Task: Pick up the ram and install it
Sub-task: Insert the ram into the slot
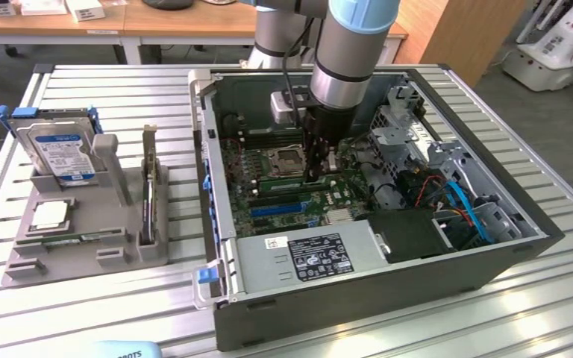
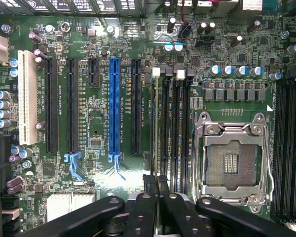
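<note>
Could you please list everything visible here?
table: one, silver, slatted
computer case: one, black, open, exterior view's right
motherboard: one, green, inside case
processor socket: one, silver, empty
ram: one, green, at memory slot, in tool
tray: one, grey, exterior view's left
hard drive: one, silver, blue-framed, upright in tray
processor chip: one, silver, flat on tray
expansion card: one, dark, upright in tray
spare stick: one, green, tray front
arm: one, grey and blue, reaching into case
tool: one, black, shut on ram
</note>
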You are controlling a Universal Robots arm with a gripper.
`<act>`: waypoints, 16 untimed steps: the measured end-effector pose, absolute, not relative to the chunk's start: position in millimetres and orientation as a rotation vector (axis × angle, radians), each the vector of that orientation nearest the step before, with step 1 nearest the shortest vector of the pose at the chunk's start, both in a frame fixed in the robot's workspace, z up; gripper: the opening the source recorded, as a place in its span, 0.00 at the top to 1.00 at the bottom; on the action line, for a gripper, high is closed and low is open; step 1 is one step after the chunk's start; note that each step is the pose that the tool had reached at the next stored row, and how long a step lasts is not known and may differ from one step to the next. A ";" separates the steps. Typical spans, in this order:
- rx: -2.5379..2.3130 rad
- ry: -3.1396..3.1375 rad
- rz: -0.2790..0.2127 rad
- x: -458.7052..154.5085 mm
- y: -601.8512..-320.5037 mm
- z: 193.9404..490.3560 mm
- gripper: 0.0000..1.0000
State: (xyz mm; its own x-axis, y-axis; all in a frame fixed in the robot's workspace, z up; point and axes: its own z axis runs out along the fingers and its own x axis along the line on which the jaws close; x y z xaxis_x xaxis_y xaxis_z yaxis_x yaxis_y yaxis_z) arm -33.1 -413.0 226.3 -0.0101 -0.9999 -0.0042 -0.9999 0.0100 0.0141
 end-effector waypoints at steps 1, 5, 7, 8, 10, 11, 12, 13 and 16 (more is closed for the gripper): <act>2.205 -2.228 -0.020 -33.1 -413.0 226.3 0.82; 2.205 -2.228 -0.020 -33.1 -413.0 226.3 0.69; 2.205 -2.228 -0.020 -33.1 -413.0 226.3 0.69; 2.205 -2.228 -0.020 -33.1 -413.0 226.3 0.69; 2.205 -2.228 -0.020 -33.1 -413.0 227.3 0.69; 2.205 -2.228 -0.020 -33.1 -413.0 228.6 0.69; 2.205 -2.228 -0.020 -33.1 -413.0 230.1 0.69; 2.205 -2.228 -0.020 -33.1 -413.0 232.1 0.69; 2.205 -2.228 -0.020 -33.1 -413.0 237.6 0.69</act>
